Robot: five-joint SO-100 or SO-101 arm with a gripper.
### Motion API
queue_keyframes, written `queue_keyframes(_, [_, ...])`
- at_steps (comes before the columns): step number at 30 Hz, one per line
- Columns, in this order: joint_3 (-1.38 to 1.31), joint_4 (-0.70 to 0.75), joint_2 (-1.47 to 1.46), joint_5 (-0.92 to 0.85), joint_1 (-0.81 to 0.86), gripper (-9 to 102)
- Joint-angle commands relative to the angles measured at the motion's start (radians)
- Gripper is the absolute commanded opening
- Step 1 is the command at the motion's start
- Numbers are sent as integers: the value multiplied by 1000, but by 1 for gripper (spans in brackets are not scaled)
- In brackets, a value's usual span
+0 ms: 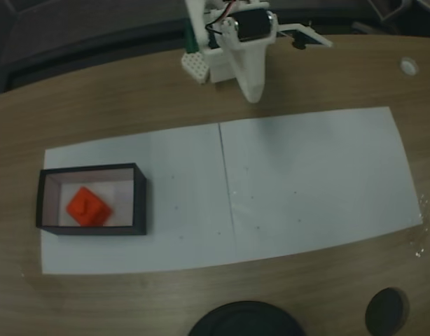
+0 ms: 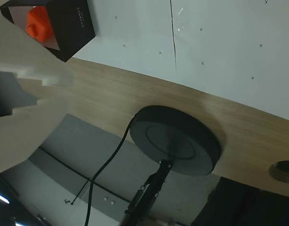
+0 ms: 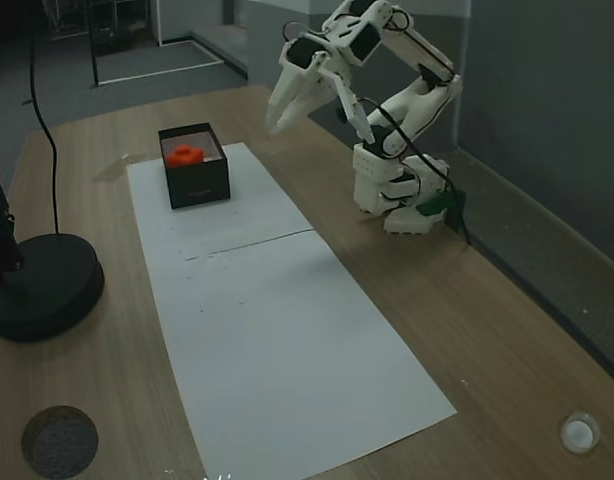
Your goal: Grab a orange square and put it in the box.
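Wooden table (image 1: 201, 105); orange square (image 1: 87, 207) lies in box (image 1: 141, 203), frame left; pincer (image 3: 312, 105) shut, empty, raised upper centre; placing looks done; next, retreat.

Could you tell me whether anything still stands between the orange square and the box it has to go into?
Nothing does: the orange square already lies inside the box on its white floor. The gripper hangs shut above the table, apart from the box, holding nothing.

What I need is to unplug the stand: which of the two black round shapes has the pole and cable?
The larger disc: a pole rises from near its edge and a cable runs to it. The smaller one is a hole in the table.
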Motion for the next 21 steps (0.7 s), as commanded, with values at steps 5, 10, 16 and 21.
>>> queue_keyframes(5, [270, -210, 273, -6, 101, 0])
queue_keyframes(10, [360, -212, 364, -6, 98, 0])
queue_keyframes(16, [430, -210, 460, -6, 98, 0])
queue_keyframes(21, [492, -210, 580, -6, 98, 0])
